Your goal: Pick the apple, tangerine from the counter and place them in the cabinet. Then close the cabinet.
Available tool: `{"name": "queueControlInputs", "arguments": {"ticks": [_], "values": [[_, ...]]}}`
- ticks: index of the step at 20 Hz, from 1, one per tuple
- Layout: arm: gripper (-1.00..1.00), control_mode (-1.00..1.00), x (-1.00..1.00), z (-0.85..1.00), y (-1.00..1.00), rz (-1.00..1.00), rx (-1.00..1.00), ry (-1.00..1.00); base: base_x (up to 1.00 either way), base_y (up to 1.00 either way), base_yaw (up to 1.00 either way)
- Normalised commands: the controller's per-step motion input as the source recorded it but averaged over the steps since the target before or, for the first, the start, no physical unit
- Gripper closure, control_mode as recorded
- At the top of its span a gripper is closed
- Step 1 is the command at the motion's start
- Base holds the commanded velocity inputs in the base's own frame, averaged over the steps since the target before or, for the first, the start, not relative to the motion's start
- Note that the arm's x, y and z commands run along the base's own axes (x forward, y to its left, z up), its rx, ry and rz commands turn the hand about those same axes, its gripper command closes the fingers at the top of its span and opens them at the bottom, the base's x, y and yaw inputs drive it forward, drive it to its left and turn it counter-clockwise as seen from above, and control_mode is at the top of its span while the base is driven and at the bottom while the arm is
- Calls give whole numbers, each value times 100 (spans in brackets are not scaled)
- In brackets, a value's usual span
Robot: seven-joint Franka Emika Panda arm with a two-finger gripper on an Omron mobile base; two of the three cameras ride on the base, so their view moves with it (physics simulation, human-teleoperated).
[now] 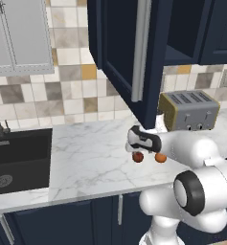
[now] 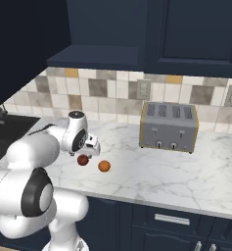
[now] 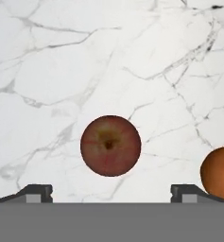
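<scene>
Bare white marble worktop (image 3: 47,71) lies open all round the dark red-brown apple (image 3: 110,145); the bright orange tangerine (image 3: 219,172) crowds one flank, just beside one fingertip (image 3: 184,191) of the spread pincer (image 3: 111,193).

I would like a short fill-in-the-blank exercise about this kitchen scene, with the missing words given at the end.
1. The gripper hangs with open jaws above the ____.
2. The tangerine lies on the counter beside the apple, not ____ it.
3. The door of the navy cabinet stands ____.
4. The silver appliance by the tiled wall is a ____.

Missing words: apple; touching; open; toaster
</scene>
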Motion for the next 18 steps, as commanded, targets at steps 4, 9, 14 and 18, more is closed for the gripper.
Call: {"name": "queueControlInputs", "arguments": {"ticks": [4,9,14,18], "values": [[-100,-100,19,-39,5,0,0,0,0,0,0],[-100,-100,13,-33,2,0,0,0,0,0,0],[100,-100,12,-33,1,0,0,3,0,0,0],[100,-100,3,-7,2,0,-4,2,0,0,0]]}}
